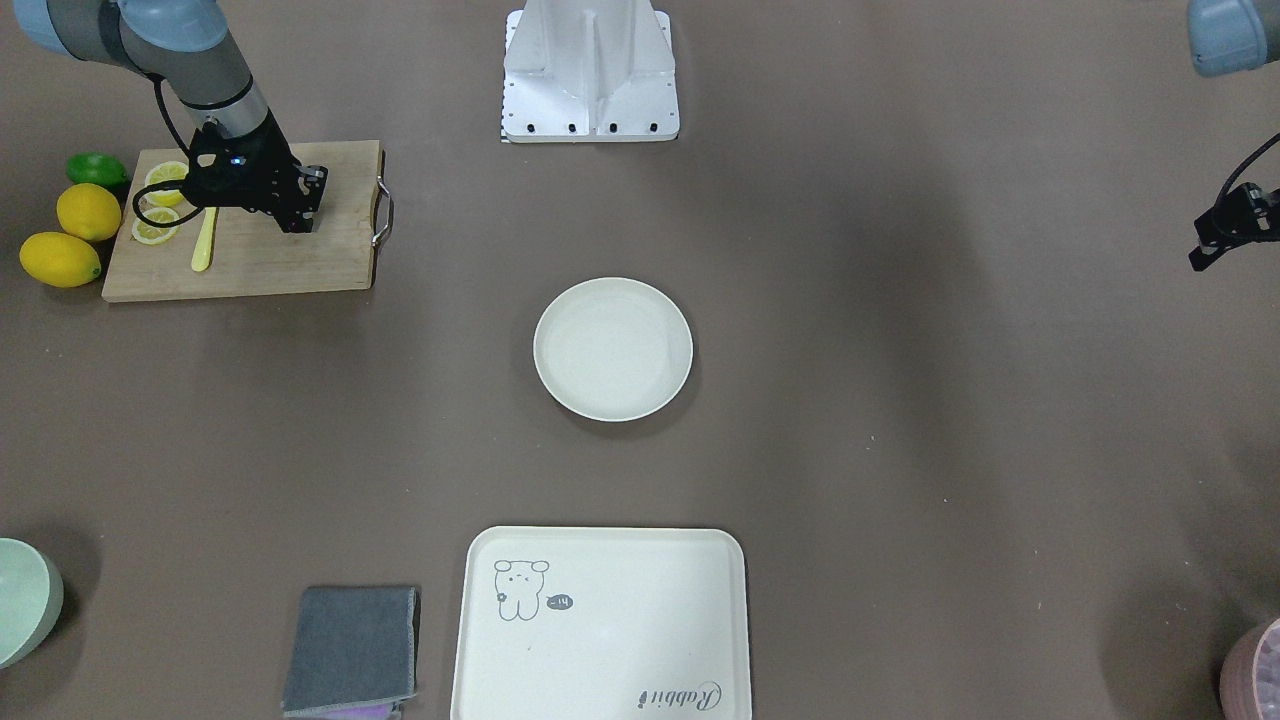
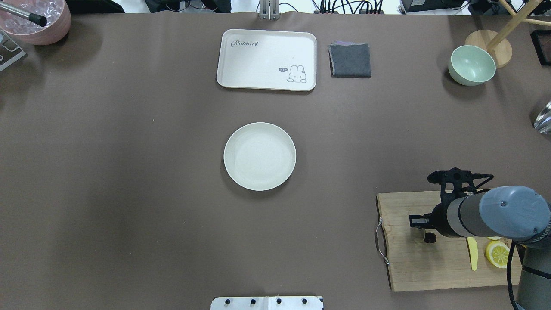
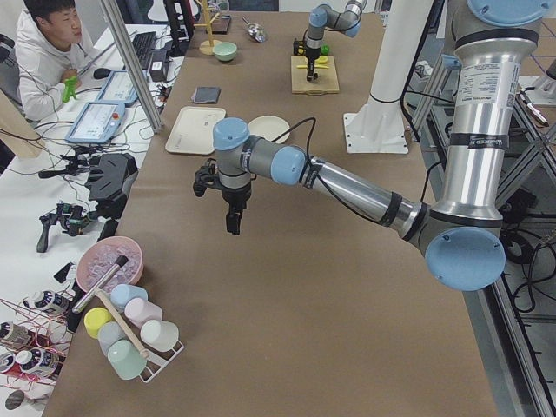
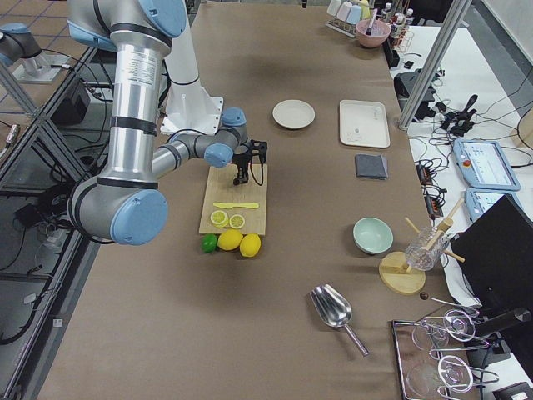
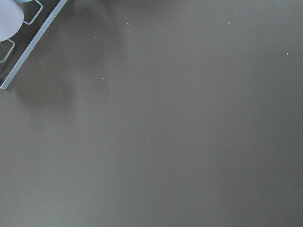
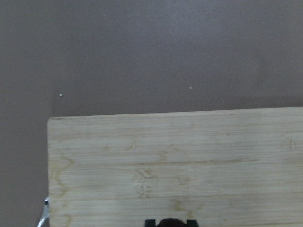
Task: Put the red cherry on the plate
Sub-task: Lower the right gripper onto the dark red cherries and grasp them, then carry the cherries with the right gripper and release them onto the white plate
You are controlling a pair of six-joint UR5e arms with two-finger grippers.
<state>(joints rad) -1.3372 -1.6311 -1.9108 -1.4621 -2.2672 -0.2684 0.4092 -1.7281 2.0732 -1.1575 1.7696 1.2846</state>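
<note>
The red cherry (image 2: 429, 237) is a small dark round thing on the wooden cutting board (image 2: 422, 267), at the robot's right. My right gripper (image 1: 300, 222) points straight down over it. In the right wrist view the cherry (image 6: 169, 222) sits at the bottom edge with the two fingertips (image 6: 149, 222) tight on either side, so the gripper looks shut on it. The round cream plate (image 1: 612, 350) lies bare at the table's centre, well apart from the board. My left gripper (image 1: 1215, 245) hangs over bare table at the far side; its jaws cannot be made out.
Lemon slices (image 1: 165, 180) and a yellow knife (image 1: 204, 240) share the board. Two lemons (image 1: 75, 235) and a lime (image 1: 97, 168) lie beside it. A cream tray (image 1: 600, 625), grey cloth (image 1: 352, 650) and green bowl (image 1: 22, 600) line the far edge.
</note>
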